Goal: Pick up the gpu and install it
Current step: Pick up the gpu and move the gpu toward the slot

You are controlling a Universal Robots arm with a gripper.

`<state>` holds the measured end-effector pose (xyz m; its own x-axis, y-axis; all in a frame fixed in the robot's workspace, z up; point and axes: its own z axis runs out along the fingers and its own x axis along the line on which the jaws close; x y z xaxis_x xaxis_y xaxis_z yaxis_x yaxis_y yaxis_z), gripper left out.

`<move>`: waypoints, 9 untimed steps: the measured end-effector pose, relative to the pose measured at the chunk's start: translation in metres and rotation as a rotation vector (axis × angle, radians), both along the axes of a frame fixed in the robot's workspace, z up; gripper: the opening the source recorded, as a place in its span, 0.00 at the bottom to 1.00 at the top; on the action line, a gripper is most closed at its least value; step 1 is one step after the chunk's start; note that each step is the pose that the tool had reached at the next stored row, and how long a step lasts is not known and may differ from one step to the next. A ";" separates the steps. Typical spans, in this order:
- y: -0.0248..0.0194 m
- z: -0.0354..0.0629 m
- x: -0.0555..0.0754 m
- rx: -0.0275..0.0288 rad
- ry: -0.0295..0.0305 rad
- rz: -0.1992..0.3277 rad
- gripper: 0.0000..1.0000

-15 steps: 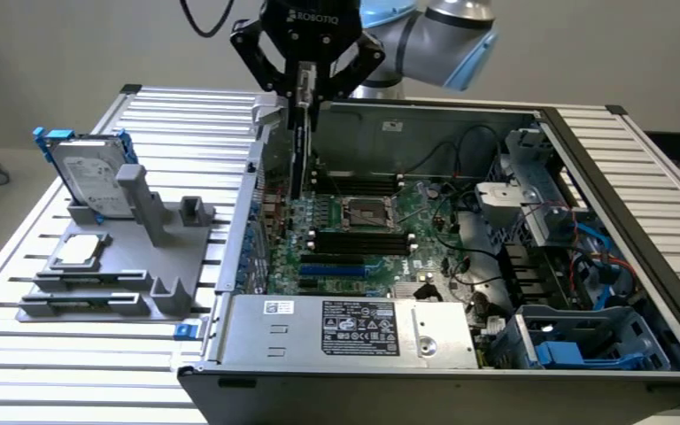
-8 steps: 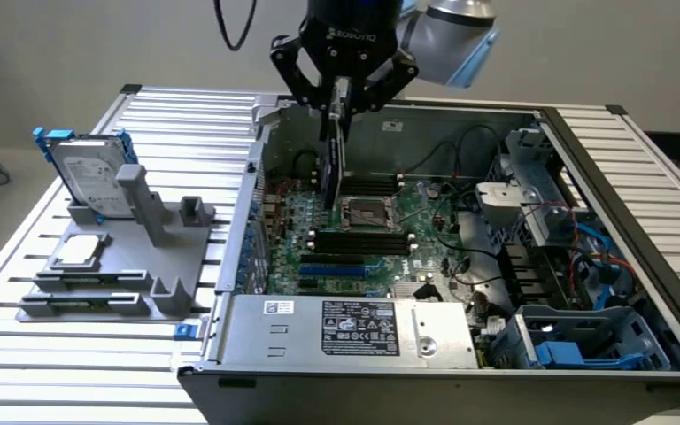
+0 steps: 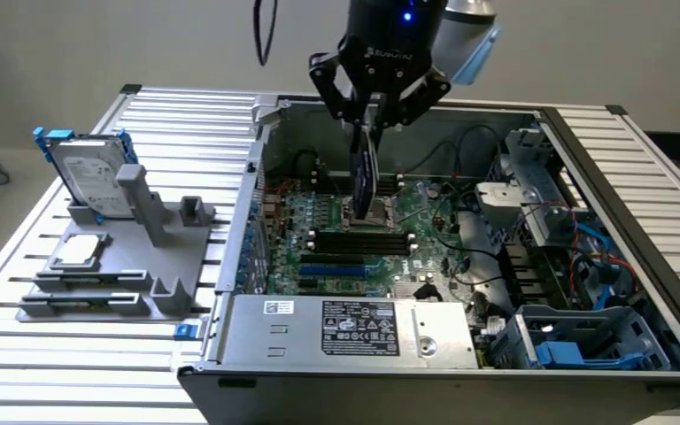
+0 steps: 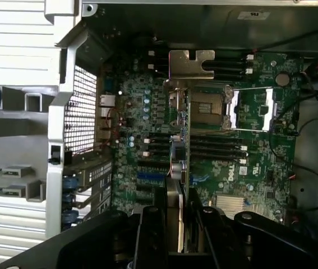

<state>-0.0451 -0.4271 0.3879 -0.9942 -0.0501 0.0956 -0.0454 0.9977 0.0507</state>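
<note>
Gpu [image 3: 364,177] hangs edge-down in your hand [image 3: 378,119], which is clamped on its top edge, over the motherboard [image 3: 435,226] inside the computer case [image 3: 298,124]. If it tilts or misses the slot, it could jam or scrape nearby parts.

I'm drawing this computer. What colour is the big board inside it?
The board is green; the wrist view shows it best.
</note>
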 end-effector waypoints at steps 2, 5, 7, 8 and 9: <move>0.0000 -0.0036 0.007 -0.0001 0.0000 0.000 0.27; 0.0000 -0.0090 0.013 -0.0001 0.0000 0.000 0.27; 0.0000 -0.0127 0.017 0.0001 0.0000 0.000 0.27; 0.0000 -0.0145 0.018 0.0001 -0.0001 0.000 0.27; 0.0000 -0.0163 0.020 0.0000 0.0000 0.000 0.27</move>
